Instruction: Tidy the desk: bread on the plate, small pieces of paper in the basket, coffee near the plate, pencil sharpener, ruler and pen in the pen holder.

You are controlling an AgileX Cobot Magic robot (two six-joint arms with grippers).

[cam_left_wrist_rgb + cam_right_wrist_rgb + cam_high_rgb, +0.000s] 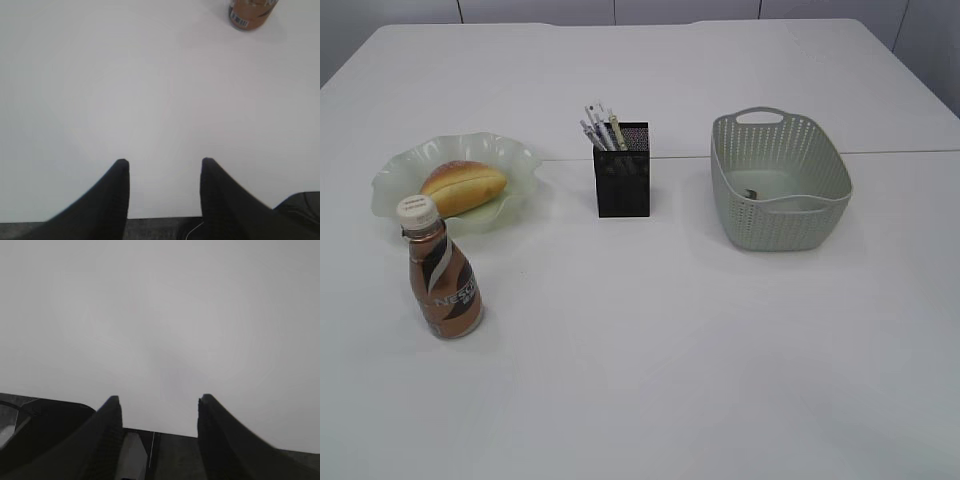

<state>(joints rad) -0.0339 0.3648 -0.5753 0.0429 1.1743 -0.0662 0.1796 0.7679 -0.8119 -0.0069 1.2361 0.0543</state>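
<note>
The left hand [165, 162] hangs over bare white counter [670, 360] with its two dark fingers spread apart and nothing between them; ahead of it and off to its right, well apart, stands the base of the coffee [248, 14] bottle. The right hand [159, 400] also has its fingers apart and empty, with only plain counter ahead of it. Neither hand shows in the exterior view. There the coffee [443, 272] stands upright just beside the near edge of the pale green plate [390, 170], and the bread [463, 186] lies on that plate. Farther along, toward the middle, the black mesh pen holder [622, 183] stands upright with several pens [601, 130] sticking out of its top, leaning left; whether a ruler or sharpener is inside cannot be told. To the right of it, well apart, sits the grey-green basket [790, 215]; a small dark scrap [751, 193] lies on its floor, too small to identify.
</note>
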